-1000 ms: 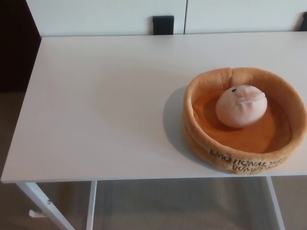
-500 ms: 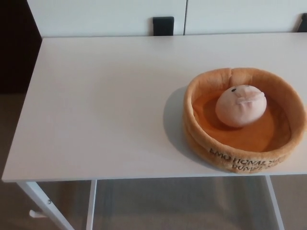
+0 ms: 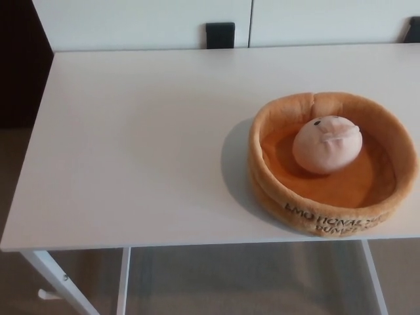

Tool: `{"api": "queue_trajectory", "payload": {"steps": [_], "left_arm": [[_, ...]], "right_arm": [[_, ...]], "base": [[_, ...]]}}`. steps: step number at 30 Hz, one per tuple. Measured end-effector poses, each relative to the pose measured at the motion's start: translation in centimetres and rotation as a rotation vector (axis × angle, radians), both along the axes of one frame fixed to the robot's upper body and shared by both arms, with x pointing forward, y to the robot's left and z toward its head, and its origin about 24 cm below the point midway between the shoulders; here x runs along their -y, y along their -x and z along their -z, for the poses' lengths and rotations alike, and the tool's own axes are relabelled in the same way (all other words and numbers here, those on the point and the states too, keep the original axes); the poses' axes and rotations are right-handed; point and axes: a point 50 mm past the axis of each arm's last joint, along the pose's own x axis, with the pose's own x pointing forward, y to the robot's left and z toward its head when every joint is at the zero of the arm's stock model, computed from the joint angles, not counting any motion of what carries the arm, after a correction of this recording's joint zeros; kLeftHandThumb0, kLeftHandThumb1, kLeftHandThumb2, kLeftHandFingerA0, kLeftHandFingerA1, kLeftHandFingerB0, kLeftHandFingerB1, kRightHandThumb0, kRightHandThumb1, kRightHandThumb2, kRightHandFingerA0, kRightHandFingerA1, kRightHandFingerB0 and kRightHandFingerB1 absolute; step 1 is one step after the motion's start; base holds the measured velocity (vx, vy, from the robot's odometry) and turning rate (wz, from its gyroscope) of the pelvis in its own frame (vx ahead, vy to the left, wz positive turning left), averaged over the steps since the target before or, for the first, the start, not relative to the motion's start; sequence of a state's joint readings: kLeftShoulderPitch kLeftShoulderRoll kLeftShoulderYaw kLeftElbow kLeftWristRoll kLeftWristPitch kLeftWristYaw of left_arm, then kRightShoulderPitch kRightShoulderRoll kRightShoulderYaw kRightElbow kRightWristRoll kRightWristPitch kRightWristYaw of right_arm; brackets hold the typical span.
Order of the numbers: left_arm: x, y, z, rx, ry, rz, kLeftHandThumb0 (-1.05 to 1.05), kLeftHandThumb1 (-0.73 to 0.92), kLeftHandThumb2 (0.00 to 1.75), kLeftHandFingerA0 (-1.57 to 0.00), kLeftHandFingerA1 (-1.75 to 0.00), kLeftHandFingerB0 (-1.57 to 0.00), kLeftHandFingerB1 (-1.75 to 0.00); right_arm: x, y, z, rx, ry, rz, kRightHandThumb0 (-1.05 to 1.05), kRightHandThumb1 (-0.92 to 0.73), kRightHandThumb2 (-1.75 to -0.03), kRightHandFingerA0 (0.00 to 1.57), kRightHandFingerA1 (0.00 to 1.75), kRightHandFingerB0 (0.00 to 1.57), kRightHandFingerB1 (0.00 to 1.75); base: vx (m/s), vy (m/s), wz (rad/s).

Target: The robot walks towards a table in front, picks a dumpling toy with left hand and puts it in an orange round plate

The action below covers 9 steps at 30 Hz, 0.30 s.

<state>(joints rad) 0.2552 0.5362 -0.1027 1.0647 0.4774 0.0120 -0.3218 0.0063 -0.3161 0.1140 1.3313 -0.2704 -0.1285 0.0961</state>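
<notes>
A pale pink dumpling toy (image 3: 327, 144) with a small stitched face lies inside the orange round plush plate (image 3: 275, 125), toward its back half. The plate has a thick soft rim with dark lettering on its front side and sits on the right part of the white table (image 3: 138, 144), close to the front edge. Neither of my hands nor any part of my arms shows in the head view.
The table's front edge runs across the lower part of the picture, with white legs (image 3: 59, 282) below it. Behind the table stands a white wall panel with a black block (image 3: 220, 35). A dark area lies at the far left.
The whole picture has shifted a few pixels to the left, so the camera moved slightly. The dumpling toy and the plate lie as before.
</notes>
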Motion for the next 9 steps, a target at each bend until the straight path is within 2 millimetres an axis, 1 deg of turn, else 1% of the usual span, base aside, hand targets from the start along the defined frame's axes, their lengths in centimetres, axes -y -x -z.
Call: {"api": "queue_trajectory", "payload": {"steps": [1, 2, 3, 4, 5, 6, 9], "left_arm": [[-0.05, 0.04, 0.13, 0.001, -0.011, 0.002, -0.49, 0.47, 0.79, -0.5, -0.61, -0.25, -0.46], [-0.11, 0.05, 0.2, 0.003, -0.02, 0.005, -0.45, 0.57, 0.57, -0.53, -0.56, -0.28, -0.33], [-0.16, 0.05, 0.23, 0.005, -0.027, 0.007, -0.45, 0.57, 0.57, -0.53, -0.56, -0.28, -0.33], [-0.23, 0.05, 0.25, 0.011, -0.035, 0.011, -0.44, 0.63, 0.59, -0.55, -0.53, -0.26, -0.32], [-0.3, 0.03, 0.26, 0.02, -0.043, 0.015, -0.44, 0.63, 0.59, -0.55, -0.53, -0.26, -0.32], [-0.36, -0.05, 0.26, 0.031, -0.049, 0.018, -0.48, 0.64, 0.59, -0.52, -0.53, -0.27, -0.33], [-0.38, -0.39, 0.28, 0.061, -0.057, 0.033, -0.49, 0.68, 0.6, -0.5, -0.56, -0.28, -0.35]], "right_arm": [[0.07, -0.1, -0.05, 0.004, 0.0, 0.003, -0.42, -0.59, -0.58, 0.69, 0.64, 0.47, 0.42], [0.12, -0.17, -0.09, 0.007, -0.001, 0.005, -0.43, -0.59, -0.58, 0.7, 0.66, 0.48, 0.42], [0.16, -0.24, -0.12, 0.01, -0.001, 0.006, -0.43, -0.59, -0.58, 0.7, 0.66, 0.48, 0.42], [0.18, -0.34, -0.16, 0.014, -0.002, 0.006, -0.42, -0.58, -0.57, 0.69, 0.69, 0.48, 0.42], [0.19, -0.45, -0.19, 0.018, -0.003, 0.005, -0.42, -0.58, -0.57, 0.69, 0.69, 0.48, 0.42], [0.23, -0.57, -0.23, 0.021, -0.003, 0.004, -0.41, -0.58, -0.57, 0.68, 0.66, 0.48, 0.43], [0.38, -0.92, -0.37, 0.03, -0.004, 0.006, -0.4, -0.58, -0.57, 0.66, 0.65, 0.48, 0.43]], "base": [[0.0, 0.0, 0.0], [0.0, 0.0, 0.0], [0.0, 0.0, 0.0], [0.0, 0.0, 0.0], [0.0, 0.0, 0.0], [0.0, 0.0, 0.0], [0.0, 0.0, 0.0]]}}
